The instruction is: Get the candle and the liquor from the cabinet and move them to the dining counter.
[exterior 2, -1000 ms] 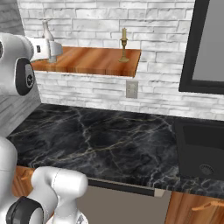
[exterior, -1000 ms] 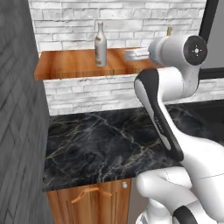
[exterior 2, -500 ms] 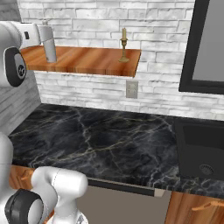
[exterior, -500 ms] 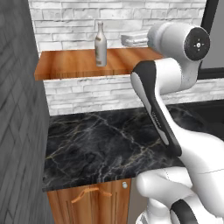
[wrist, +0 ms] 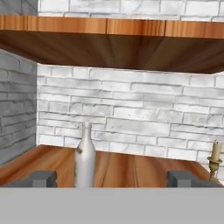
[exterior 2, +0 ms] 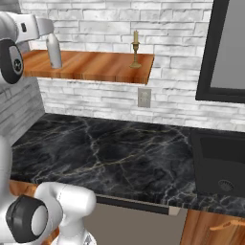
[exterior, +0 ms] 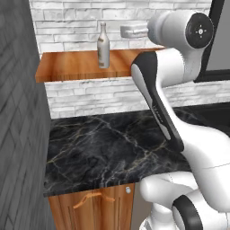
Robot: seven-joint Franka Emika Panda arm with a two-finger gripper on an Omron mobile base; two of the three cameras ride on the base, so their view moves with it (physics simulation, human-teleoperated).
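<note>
Gripper (wrist: 112, 178) at cabinet (exterior: 76, 67) level, jaws spread, empty.
Liquor (wrist: 85, 158) upright between fingertips (wrist: 43, 178); candle (exterior 2: 136, 49) well apart.

One liquor bottle (exterior: 103, 46) and one candle (exterior 2: 136, 49) can be counted on the single wooden cabinet shelf (exterior 2: 95, 67), upper left of the right base view. One wall outlet (exterior 2: 144, 97) is seen mid-frame, and one black marble counter (exterior 2: 110, 158) lower down.
</note>
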